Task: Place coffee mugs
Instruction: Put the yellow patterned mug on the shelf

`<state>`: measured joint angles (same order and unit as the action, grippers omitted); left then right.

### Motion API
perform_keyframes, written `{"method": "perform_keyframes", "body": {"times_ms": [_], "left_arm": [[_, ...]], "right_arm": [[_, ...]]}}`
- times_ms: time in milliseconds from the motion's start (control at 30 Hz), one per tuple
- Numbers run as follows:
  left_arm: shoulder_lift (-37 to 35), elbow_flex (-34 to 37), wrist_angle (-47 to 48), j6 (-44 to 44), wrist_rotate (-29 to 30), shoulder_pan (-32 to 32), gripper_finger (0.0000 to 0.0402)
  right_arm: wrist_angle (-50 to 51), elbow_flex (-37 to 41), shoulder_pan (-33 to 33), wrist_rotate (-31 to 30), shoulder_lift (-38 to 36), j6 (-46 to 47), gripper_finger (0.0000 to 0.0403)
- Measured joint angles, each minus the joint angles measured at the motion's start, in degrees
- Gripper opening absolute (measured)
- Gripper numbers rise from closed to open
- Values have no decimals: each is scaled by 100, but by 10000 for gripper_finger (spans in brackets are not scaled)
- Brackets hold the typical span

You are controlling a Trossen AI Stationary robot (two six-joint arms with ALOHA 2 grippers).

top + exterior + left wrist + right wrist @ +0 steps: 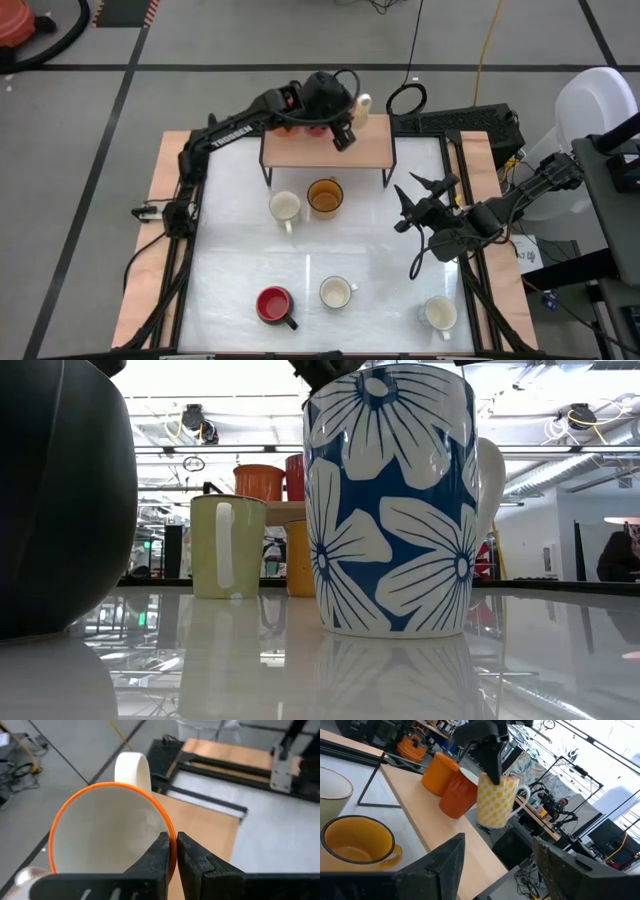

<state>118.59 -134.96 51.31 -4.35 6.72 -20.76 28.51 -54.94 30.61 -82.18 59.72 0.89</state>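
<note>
The left claw (172, 851) is held over the wooden shelf (300, 152) at the table's (230, 270) far side, its fingers pinched together on the orange rim of a yellow-checked mug (107, 832), one finger inside and one outside. In the right wrist view, the left arm's fingers are seen at the yellow-checked mug (497, 800), with two orange mugs (440, 772) just beside it on the shelf.

The right claw (418, 200) is held above the table's right side, its fingers spread apart and gripping nothing. Near it, toward the shelf, an amber mug (325, 196) and a white mug (285, 207) stand side by side. Nearer the table's front edge, a red mug (274, 304), another white mug (336, 292) and a third (439, 313) are set well apart. A blue flowered mug (390, 500) fills the low view.
</note>
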Motion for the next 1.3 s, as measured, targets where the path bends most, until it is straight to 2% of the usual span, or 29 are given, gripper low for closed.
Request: {"method": "perform_keyframes", "body": {"times_ms": [467, 900, 1300], "left_arm": [[495, -4, 258, -207, 29, 44, 34], [511, -2, 321, -211, 40, 25, 37], [500, -4, 509, -137, 133, -6, 102]], "right_arm": [[-46, 0, 0, 147, 0, 1, 212], [-44, 0, 0, 147, 0, -2, 212], [-44, 0, 0, 147, 0, 14, 212]]}}
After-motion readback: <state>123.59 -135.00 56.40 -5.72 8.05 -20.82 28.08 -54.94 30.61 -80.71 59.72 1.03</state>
